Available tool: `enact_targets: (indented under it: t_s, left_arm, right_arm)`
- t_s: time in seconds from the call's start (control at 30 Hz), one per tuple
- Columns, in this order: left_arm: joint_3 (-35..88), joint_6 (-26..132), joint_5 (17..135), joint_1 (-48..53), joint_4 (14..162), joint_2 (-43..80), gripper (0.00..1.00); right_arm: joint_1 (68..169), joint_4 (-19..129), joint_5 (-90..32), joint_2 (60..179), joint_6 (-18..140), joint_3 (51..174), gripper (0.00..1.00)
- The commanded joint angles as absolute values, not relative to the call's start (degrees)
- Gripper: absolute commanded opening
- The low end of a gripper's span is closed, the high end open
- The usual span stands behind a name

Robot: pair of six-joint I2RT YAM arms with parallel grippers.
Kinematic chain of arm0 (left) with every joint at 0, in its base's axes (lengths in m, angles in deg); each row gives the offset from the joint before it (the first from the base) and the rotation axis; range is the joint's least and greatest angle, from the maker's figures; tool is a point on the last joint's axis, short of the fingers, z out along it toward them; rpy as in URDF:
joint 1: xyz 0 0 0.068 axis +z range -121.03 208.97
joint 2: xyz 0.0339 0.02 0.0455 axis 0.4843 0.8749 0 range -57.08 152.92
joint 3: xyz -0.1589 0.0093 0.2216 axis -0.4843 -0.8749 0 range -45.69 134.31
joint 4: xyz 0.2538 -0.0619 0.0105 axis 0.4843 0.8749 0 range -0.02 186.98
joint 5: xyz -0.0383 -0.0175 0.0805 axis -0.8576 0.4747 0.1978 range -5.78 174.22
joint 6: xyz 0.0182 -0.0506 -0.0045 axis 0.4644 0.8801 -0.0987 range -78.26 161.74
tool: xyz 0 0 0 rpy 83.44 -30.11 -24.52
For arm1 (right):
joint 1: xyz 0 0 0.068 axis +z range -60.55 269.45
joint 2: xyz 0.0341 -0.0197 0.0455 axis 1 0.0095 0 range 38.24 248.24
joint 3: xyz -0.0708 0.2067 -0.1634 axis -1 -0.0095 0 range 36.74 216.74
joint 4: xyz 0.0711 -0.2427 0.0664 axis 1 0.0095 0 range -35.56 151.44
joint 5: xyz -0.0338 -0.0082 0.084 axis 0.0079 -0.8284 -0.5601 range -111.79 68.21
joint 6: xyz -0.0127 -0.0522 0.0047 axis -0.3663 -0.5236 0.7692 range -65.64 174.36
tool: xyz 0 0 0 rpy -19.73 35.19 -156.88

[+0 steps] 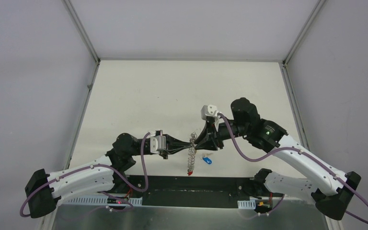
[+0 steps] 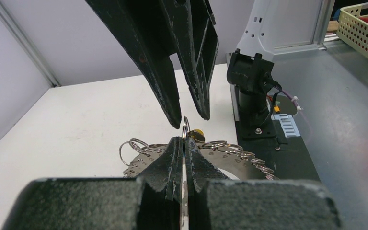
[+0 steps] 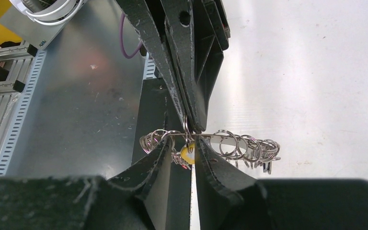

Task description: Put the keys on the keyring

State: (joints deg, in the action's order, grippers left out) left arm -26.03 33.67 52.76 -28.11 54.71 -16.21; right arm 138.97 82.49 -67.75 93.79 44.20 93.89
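Centrally over the white table the 2 arms meet tip to tip, near the front edge. Left gripper: fingers pressed flat together on 1 thin keyring, held edge-on. A flat metal plate edged with split rings hangs from it, with a red tag at its end. Right gripper: narrow gap, straddling that same ring, pads not seen pressing anything. Yellow-tagged key hangs just under the pinched ring, between the right fingers; cannot tell if it is threaded. Blue-tagged key lies on the table just beside the plate, untouched. Judgement: the step in hand is working the yellow key onto the coil. To do it well, hold the left clamp rigid, take the key by its tag or bow, not the ring wire, and feed along the coil, not across it. A skewed pull could twist the ring loose.
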Motion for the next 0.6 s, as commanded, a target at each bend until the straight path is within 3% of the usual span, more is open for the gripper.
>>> enact_targets:
  t_s: [0.0, 0.07, 0.23, 0.57]
  left_arm:
    - [-25.6, 34.3, 53.7, -28.7, 49.7, -16.8, 0.0]
    - [-25.7, 34.4, 53.7, -28.7, 49.8, -16.8, 0.0]
    - [-25.6, 34.3, 53.9, -28.7, 49.7, -16.8, 0.0]
    - [-24.3, 34.1, 52.3, -28.8, 49.4, -15.8, 0.0]
  right_arm:
    - [139.4, 80.3, -69.3, 94.6, 44.0, 93.2, 0.27]
    - [139.5, 81.1, -68.5, 94.8, 43.5, 93.2, 0.23]
    - [139.5, 82.0, -66.9, 94.3, 42.5, 92.8, 0.0]
    - [139.5, 83.3, -65.7, 93.8, 41.5, 90.6, 0.0]
